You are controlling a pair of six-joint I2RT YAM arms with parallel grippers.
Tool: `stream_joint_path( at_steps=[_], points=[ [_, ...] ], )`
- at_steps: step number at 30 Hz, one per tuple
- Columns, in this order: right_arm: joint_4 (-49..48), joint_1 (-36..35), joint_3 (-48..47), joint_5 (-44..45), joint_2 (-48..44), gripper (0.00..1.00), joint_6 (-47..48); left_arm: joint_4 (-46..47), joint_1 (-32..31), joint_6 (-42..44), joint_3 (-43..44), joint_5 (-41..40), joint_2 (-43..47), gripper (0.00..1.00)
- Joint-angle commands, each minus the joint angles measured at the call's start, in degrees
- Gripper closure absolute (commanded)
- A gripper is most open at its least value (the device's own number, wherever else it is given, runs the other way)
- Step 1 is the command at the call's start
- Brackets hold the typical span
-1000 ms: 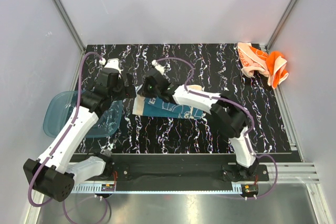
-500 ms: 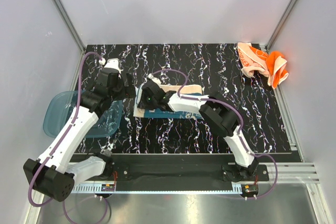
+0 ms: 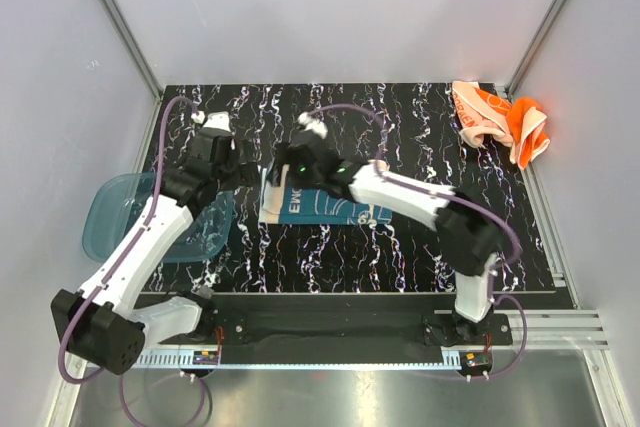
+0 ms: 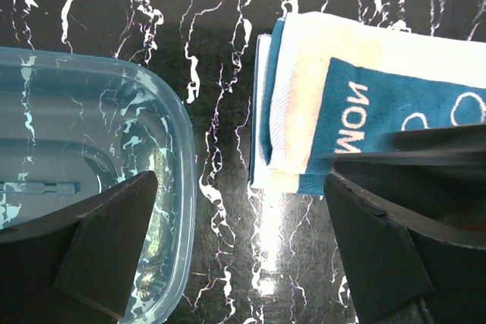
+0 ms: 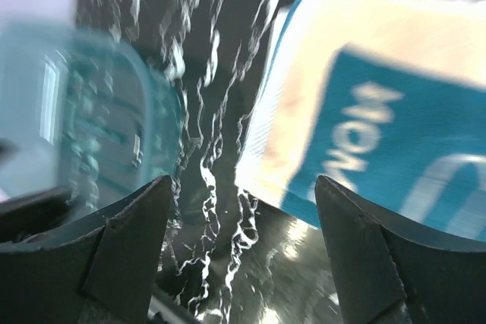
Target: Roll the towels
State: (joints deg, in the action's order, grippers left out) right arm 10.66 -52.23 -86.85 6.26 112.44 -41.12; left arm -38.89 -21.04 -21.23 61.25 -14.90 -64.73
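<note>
The left gripper (image 4: 239, 187) and right gripper (image 5: 243, 187) hang with jaws apart, empty, the right one above the folded blue towel (image 3: 300, 209), the left one over the gap between towel and tray.

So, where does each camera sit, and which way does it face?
Top external: high behind the robot, facing down on the black marbled table; left arm, right arm show.
Left wrist: faces down at translucent blue plastic tray and teal-blue cloth towel; left pincer shows.
Right wrist: likewise, blurred; right pincer shows.
Shared: tray, towel.
</note>
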Motion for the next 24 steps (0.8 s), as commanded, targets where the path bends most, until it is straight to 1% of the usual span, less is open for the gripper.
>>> stream_joint_path(
  at_steps=[1,2,3,5,6,7,9,10,12,16,18,24],
  points=[
    [3.66,5.72,5.7,4.11,-12.23,0.16,1.58,1.46,0.12,-0.3,1.49,0.29,-2.84,0.01],
    [5.67,7.21,7.03,5.07,-13.81,0.16,1.31,0.93,-0.05,-1.52,1.93,0.74,-3.9,0.01],
    [7.08,10.71,8.26,5.6,-16.7,0.16,1.22,-0.03,-0.23,-2.14,2.37,1.27,-5.04,0.01],
    [10.42,14.68,11.69,5.69,-19.09,0.16,1.22,-0.92,-1.89,-4.24,3.17,2.76,-8.82,0.01],
    [11.4,19.05,12.66,5.26,-20.5,0.15,1.57,-1.36,-3.99,-4.86,3.34,2.77,-10.23,0.01],
    [13.41,20.92,13.8,4.56,-20.86,0.15,2.1,-1.45,-5.32,-5.48,3.61,2.68,-12.76,0.01],
    [14.74,24.96,14.6,3.94,-20.77,0.15,4.9,-1.54,-7.95,-7.15,3.96,2.07,-15.15,0.01],
    [16.49,26.02,14.6,3.76,-20.34,0.15,5.78,-1.62,-10.23,-7.85,4.13,2.24,-17.25,0.01],
    [17.2,28.13,14.69,3.5,-18.76,0.15,8.24,-0.66,-12.17,-10.05,3.88,4.07,-19.11,0.01],
    [17.64,31.04,14.34,-1.85,-13.75,0.16,9.92,1.8,-14.11,-12.95,2.82,7.42,-24.2,0.01],
    [17.21,31.4,13.99,-3.35,-10.51,0.17,10.54,2.59,-15.25,-13.74,2.47,7.6,-25.62,0.01],
    [16.33,31.66,13.99,-4.41,-5.23,0.2,11.07,4.97,-15.61,-14.89,0.97,8.65,-29.57,0.01]
  ],
)
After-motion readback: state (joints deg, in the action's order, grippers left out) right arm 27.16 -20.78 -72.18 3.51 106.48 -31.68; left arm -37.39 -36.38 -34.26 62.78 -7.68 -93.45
